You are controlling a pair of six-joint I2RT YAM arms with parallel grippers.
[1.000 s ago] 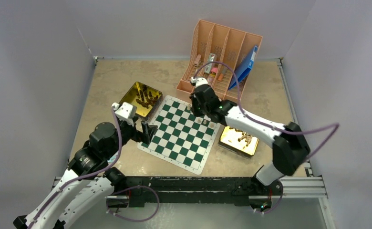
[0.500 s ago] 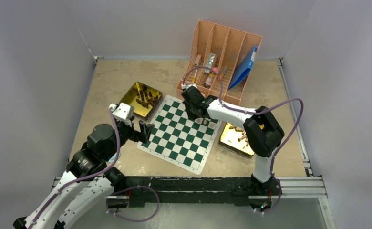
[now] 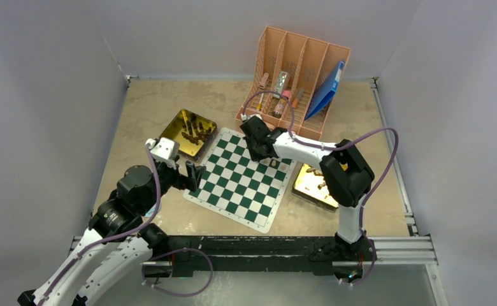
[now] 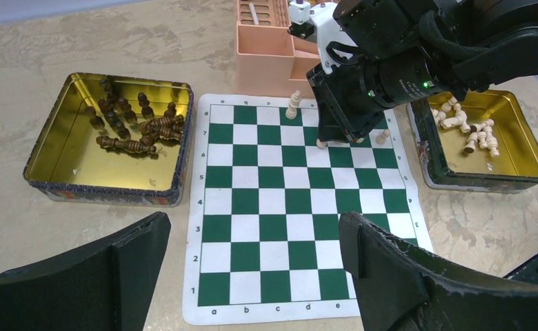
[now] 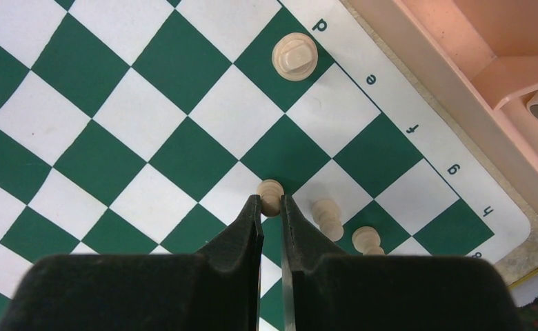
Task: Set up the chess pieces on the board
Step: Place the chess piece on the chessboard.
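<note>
1. The left tool hangs wide open with nothing between its fingers, well above the worktop at the near left edge of the board. Only its own wrist view shows the gap between its fingers plainly.
2. One gold tin sits just beside the board's left edge. It holds the dark chess pieces, which lie in a heap too tangled to count.
3. One board, green and white checks with a white border, lies flat in the middle of the worktop, most squares bare.
4. One tall pale piece stands upright on the far-row green square by the letter d.
5. The right tool is closed on a pale pawn, one finger on each side of it, down at the board near the corner where a white and a green square meet. Whether the pawn's foot touches the board cannot be told.
6. Two more pale pawns stand just right of the tool, close together. The right wrist view thus counts four pale pieces on the board. From the left wrist view the right arm hides one, so three show.
7. One pink file rack stands behind the board, with one blue folder leaning in it.
8. A second gold tin sits just right of the board. It holds loose pale pieces lying on their sides.
</note>
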